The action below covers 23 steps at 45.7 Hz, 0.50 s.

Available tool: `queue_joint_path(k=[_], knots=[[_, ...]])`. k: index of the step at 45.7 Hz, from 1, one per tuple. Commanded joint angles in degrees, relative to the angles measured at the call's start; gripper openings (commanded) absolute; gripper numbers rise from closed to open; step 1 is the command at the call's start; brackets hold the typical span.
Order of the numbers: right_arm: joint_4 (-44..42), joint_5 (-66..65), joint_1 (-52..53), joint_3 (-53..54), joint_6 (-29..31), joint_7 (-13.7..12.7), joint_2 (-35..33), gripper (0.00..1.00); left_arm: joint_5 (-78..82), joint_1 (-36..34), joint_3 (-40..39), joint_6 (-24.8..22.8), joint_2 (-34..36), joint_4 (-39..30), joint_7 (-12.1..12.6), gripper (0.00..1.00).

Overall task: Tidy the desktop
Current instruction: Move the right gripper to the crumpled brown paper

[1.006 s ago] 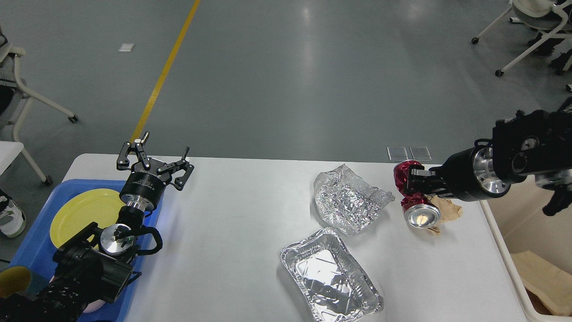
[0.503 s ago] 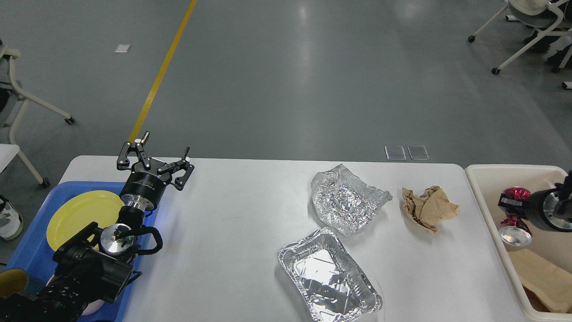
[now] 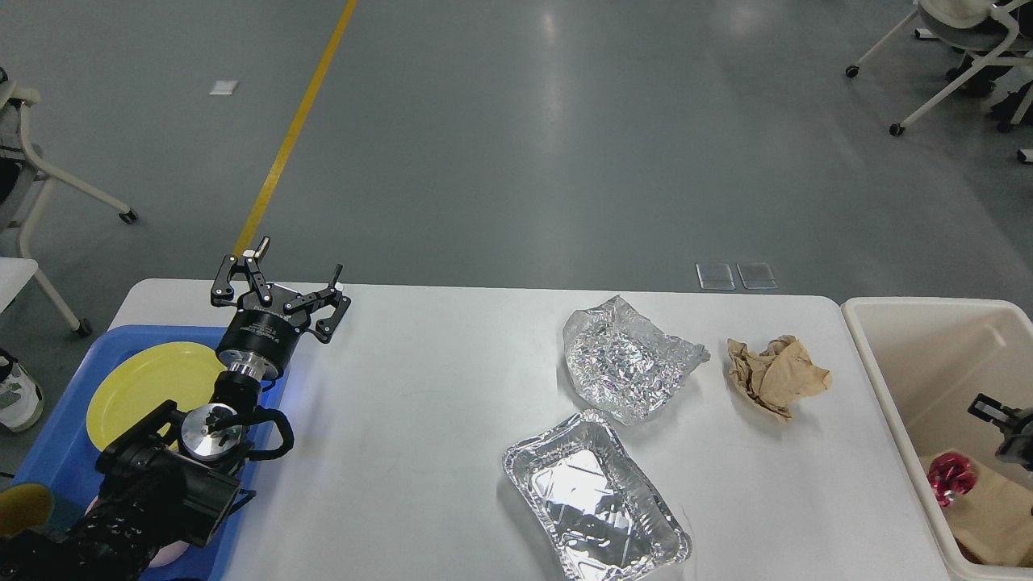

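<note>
The white table (image 3: 420, 420) is the largest thing before us, and it is what we must tidy. At its right end stands a cream bin (image 3: 888, 371), just beside the table edge; at its left end lies a blue tray (image 3: 48, 452) with a yellow plate (image 3: 137, 387) in it.

On the right half of the table three pieces of rubbish remain. The foil tray (image 3: 593, 504) lies nearest to us, its long axis going diagonally from near left to far right... rather, from far left to near right. Beyond it is the crumpled foil sheet (image 3: 625, 363), and to the right of that the brown crumpled paper (image 3: 775, 375), the nearest of the three to the bin. A red can (image 3: 951, 476) lies already inside the bin.

Our left gripper (image 3: 278, 278) hovers over the far left part of the table, its fingers spread and holding nothing. Of our right gripper (image 3: 1005, 424) only a small dark part shows over the bin, so we cannot tell how its fingers stand.

All rubbish lies to the left of the right gripper and well apart from the left one, so we judge the right arm is nearer.
</note>
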Motion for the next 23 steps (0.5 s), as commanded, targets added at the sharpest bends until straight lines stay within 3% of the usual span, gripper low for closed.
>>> queue_joint_path(k=[1,8,12,17,23], knots=[[-0.29,0.09,0.50,0.09,-0.23,-0.01,0.32,1.00,0.00,0.00,0.00,0.02,0.00,0.01,0.00,1.00],[1.47,0.79,7.52,1.58,-0.05,0.08,1.99,1.00,0.00,0.00,0.00,-0.07,0.00,0.01,0.00,1.00],[6.99,-0.08,13.93,1.58,0.39,0.43,3.13,1.00,0.00,0.00,0.00,0.02,0.00,0.01,0.00,1.00],[18.23,-0.26,26.06,1.67,0.48,2.71,5.41,1.00,0.00,0.00,0.00,0.02,0.00,0.01,0.00,1.00],[35.02,-4.03,39.42,3.33,0.56,7.63,8.84,1.00,0.00,0.00,0.00,-0.07,0.00,0.01,0.00,1.00]])
